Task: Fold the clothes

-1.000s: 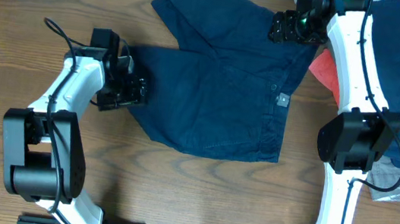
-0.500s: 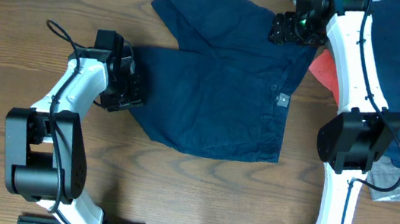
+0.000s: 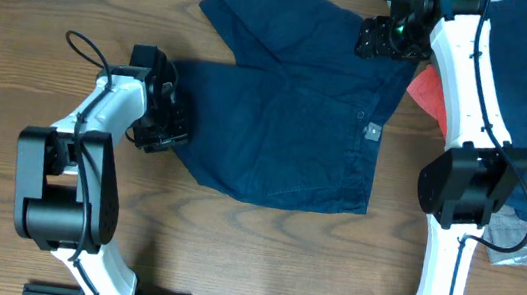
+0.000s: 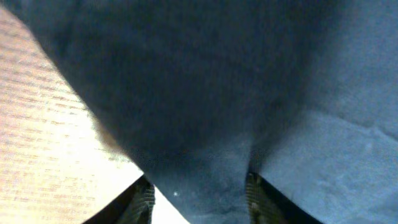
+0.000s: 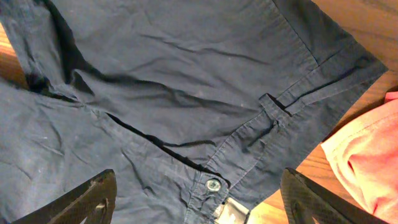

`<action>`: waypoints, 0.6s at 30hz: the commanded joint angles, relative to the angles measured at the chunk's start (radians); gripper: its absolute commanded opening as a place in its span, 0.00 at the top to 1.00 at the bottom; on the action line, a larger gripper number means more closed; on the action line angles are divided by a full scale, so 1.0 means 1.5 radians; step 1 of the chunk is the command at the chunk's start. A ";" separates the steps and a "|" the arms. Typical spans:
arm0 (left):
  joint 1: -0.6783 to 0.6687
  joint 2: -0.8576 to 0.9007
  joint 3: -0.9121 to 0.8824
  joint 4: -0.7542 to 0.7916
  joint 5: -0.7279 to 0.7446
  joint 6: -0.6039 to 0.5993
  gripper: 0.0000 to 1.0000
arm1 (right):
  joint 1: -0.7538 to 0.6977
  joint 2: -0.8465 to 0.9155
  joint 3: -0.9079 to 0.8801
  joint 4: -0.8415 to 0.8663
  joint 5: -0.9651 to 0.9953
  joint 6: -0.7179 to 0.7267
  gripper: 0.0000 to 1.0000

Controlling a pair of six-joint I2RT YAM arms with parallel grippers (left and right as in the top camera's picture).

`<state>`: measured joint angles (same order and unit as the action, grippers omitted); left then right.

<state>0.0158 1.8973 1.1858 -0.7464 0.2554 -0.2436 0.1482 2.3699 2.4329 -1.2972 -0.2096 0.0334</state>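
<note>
Left tool (image 3: pixel 177 125) farther onto shorts (image 3: pixel 284 145) hem

Left arm (image 3: pixel 101 113): white curved links, bulky black joint housings, thin black cable (image 3: pixel 80 41) looping off the far end. Right arm (image 3: pixel 472 93): same white and black, cable along the link, green lights (image 3: pixel 395 27) at the wrist. Fingers (image 5: pixel 87 199) black.
</note>
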 commanded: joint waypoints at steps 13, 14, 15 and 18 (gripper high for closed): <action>0.005 -0.008 -0.002 -0.035 -0.086 -0.011 0.94 | 0.011 -0.019 0.005 -0.022 0.002 -0.003 0.20; 0.007 -0.013 0.001 -0.055 -0.101 -0.010 0.94 | 0.013 -0.019 0.005 -0.028 0.002 -0.003 0.21; 0.009 -0.020 0.004 -0.076 -0.113 -0.008 0.94 | 0.016 -0.018 0.004 -0.037 0.002 -0.003 0.21; 0.011 -0.049 0.015 -0.139 -0.149 -0.008 0.94 | 0.028 -0.018 -0.006 -0.045 0.002 -0.003 0.22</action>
<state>0.0212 1.8877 1.1858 -0.8997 0.1402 -0.2619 0.1539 2.3699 2.4325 -1.3582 -0.2081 0.0330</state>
